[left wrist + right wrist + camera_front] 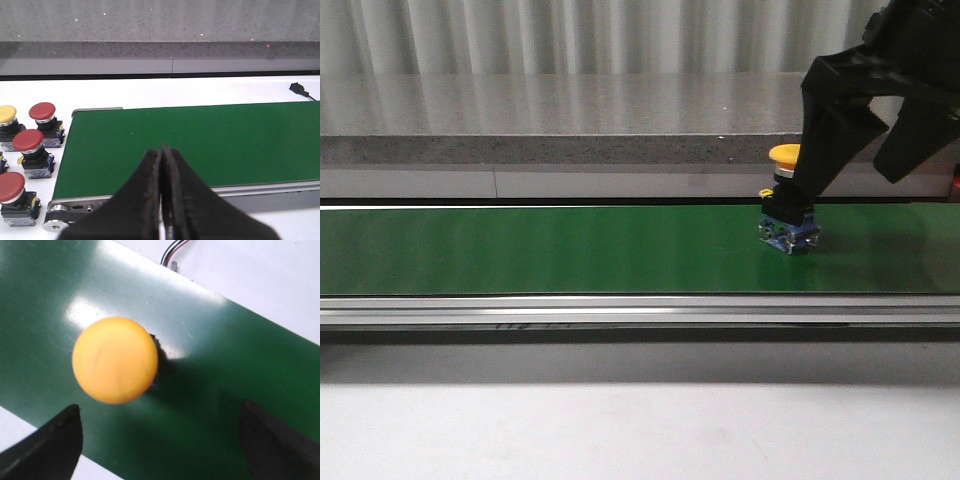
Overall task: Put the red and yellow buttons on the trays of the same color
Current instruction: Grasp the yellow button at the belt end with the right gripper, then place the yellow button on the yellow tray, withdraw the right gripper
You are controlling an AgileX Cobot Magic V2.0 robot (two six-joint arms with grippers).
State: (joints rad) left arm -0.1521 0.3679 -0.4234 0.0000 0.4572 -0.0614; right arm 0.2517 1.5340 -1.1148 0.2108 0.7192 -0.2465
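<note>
- Right gripper (850, 140) hangs over the far right stretch of the green belt (570, 250), fingers spread wide and gripping nothing
- Yellow button (786, 200) stands upright on the belt, right below that gripper; in the front view one dark finger (820, 130) crosses in front of it and hides part of its cap
- From the right wrist camera the yellow cap (115, 360) sits between the two fingertips but off toward one of them, no contact showing on either side
- A thin wire with a small plug (172, 252) lies on the white table beyond the belt edge, clear of the fingers
- Left gripper (161, 195) is pressed shut, fingers together with nothing between them, poised above the near rail at the belt's end roller (57, 222)
- Off to one side of it, on the white table beside the belt end, three red buttons (31, 150) stand upright in a cluster, with another yellow button (7, 120) at the edge of view
- A small black connector (296, 88) rests on the table past the belt's far side, well apart from the left gripper
</note>
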